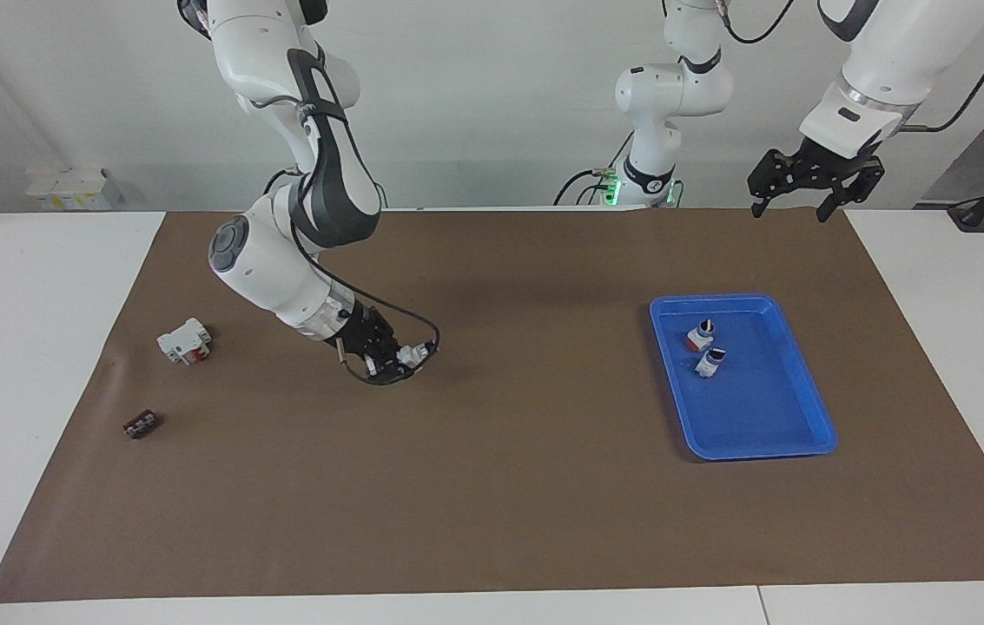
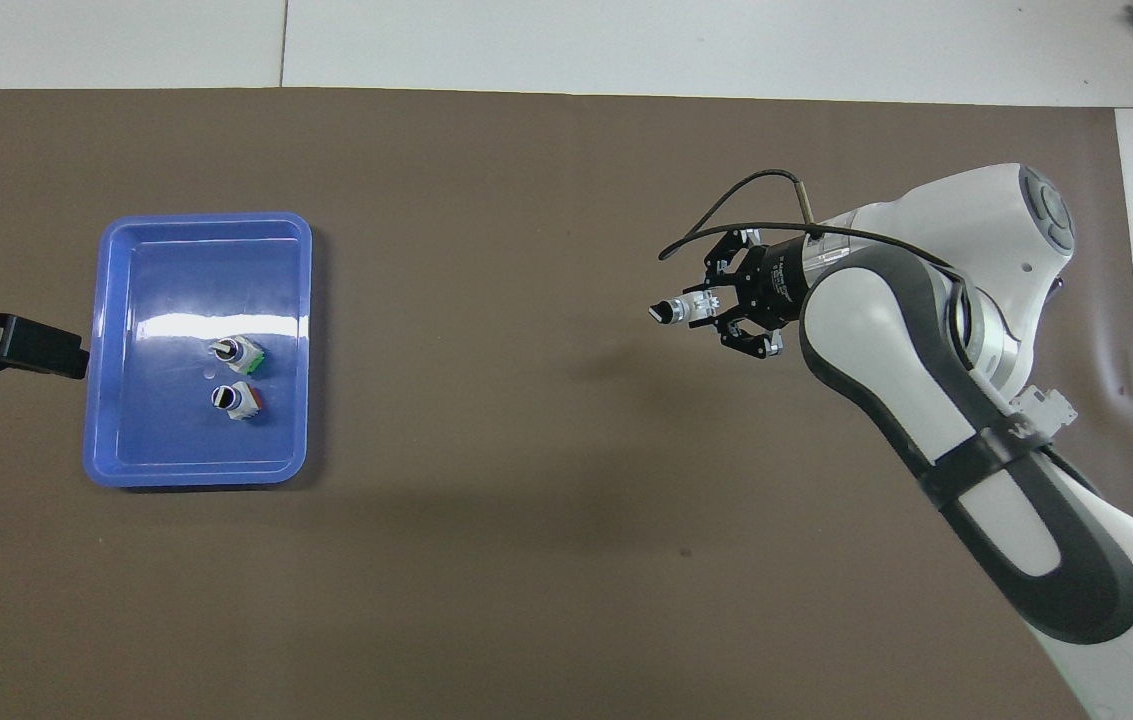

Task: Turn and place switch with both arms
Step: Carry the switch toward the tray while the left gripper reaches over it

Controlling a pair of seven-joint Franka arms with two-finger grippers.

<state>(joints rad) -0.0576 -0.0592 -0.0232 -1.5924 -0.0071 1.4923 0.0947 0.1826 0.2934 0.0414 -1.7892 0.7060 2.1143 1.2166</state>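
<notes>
Facing view: the right tool (image 1: pixel 393 357) is clamped shut on the small selector switch (image 1: pixel 414 354), held above the worktop (image 1: pixel 492 486); light, rigid, smooth plastic, best pinched across its body. The left tool (image 1: pixel 789 209) waits open, over the worktop's edge.

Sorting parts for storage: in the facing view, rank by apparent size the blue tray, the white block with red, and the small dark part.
1. blue tray
2. white block with red
3. small dark part
</notes>
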